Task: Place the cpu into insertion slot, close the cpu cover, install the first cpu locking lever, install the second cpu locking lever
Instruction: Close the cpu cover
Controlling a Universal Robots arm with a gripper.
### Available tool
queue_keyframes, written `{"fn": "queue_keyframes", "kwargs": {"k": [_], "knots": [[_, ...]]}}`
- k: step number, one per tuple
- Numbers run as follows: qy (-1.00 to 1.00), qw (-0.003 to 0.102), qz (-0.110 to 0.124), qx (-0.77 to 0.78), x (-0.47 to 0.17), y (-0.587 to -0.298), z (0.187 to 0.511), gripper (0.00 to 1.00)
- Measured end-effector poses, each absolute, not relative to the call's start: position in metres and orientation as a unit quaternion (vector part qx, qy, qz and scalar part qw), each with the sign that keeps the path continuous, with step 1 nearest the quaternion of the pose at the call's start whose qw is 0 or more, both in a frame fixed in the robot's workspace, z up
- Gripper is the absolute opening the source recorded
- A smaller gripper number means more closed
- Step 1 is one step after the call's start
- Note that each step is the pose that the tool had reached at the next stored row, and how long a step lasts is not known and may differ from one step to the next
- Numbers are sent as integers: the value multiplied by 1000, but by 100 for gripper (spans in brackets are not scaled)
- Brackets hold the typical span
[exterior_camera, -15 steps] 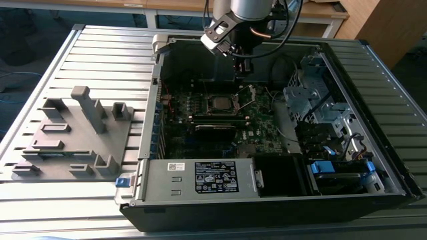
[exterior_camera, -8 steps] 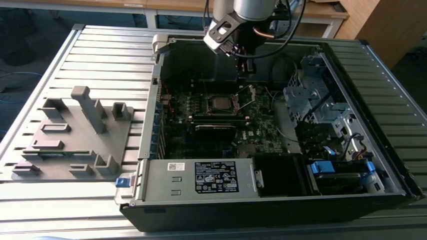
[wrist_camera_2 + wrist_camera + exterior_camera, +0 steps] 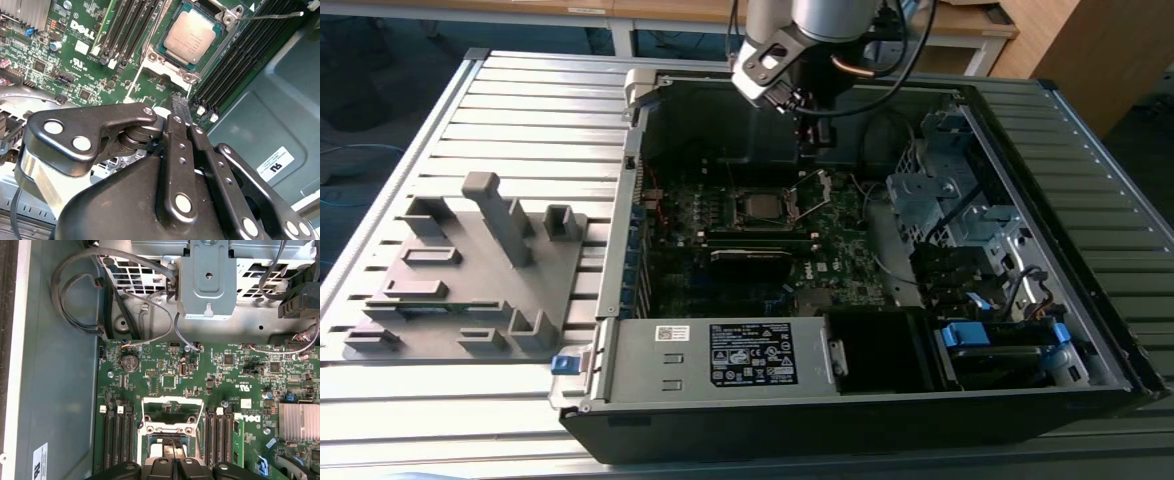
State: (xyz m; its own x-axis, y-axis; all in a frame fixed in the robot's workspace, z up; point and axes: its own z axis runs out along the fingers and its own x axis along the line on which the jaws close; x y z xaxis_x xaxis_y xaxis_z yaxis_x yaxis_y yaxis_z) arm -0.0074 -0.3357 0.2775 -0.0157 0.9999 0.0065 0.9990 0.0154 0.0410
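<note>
The cpu (image 3: 192, 37), a flat square chip with a dull silver top, lies in the insertion slot (image 3: 162, 50) on the green motherboard; in the exterior view the cpu (image 3: 758, 207) sits mid-board. The cpu cover (image 3: 170, 402), a shiny metal frame with a square window, stands swung up off the slot, and the exterior view shows the cover (image 3: 817, 195) tilted up at the slot's right. My gripper (image 3: 180, 106) hovers just above the board beside the slot, its black fingers (image 3: 169, 456) shut together with nothing between them. A thin wire lever (image 3: 275, 16) sticks out past the slot.
The open computer case (image 3: 627, 250) lies on a slatted metal table. Memory slots (image 3: 125, 30) flank the socket on both sides. A grey drive cage (image 3: 207, 280) and looped cables (image 3: 80, 295) lie beyond the board. A grey fixture (image 3: 467, 270) stands at the exterior view's left.
</note>
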Motion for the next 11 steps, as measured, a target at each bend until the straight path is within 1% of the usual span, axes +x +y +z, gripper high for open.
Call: {"fn": "queue_keyframes", "kwargs": {"k": [11], "knots": [[711,12,17,703,-4,-336,277,11]]}}
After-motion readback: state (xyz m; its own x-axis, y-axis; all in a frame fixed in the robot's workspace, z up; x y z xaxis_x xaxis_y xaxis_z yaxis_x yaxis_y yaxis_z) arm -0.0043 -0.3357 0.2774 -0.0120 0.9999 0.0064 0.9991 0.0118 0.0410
